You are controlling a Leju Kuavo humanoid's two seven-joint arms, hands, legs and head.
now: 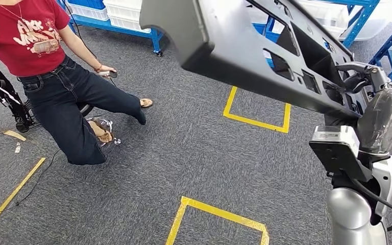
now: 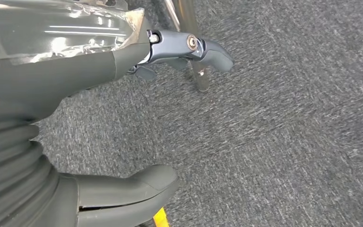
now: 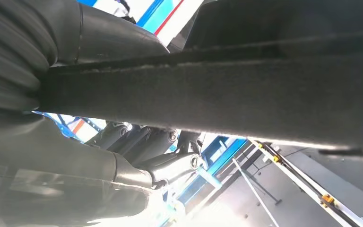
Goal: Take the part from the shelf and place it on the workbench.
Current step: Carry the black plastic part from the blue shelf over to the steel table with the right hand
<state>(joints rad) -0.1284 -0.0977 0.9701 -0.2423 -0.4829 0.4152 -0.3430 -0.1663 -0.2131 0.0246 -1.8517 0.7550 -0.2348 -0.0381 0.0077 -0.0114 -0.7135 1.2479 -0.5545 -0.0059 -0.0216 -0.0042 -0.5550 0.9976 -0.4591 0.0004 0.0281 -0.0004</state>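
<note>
The part [image 1: 245,56] is a long dark grey plastic panel with several cut-outs, held up in the air and slanting from the top middle down to the right in the head view. My right hand [image 1: 363,80] grips its right end. In the right wrist view the part's dark edge [image 3: 246,90] runs across the picture, with the thumb [image 3: 113,42] on one side of it and the fingers [image 3: 170,163] on the other. My left hand [image 2: 52,85] hangs over grey carpet with its fingers [image 2: 208,52] and thumb [image 2: 137,189] apart and nothing between them.
A person [image 1: 56,66] in a red shirt and dark jeans sits at the left, one leg stretched out. Yellow tape squares [image 1: 258,120] mark the grey carpet. Blue racks with white bins [image 1: 117,15] stand at the back and the right. A chrome leg [image 2: 198,71] stands near my left hand.
</note>
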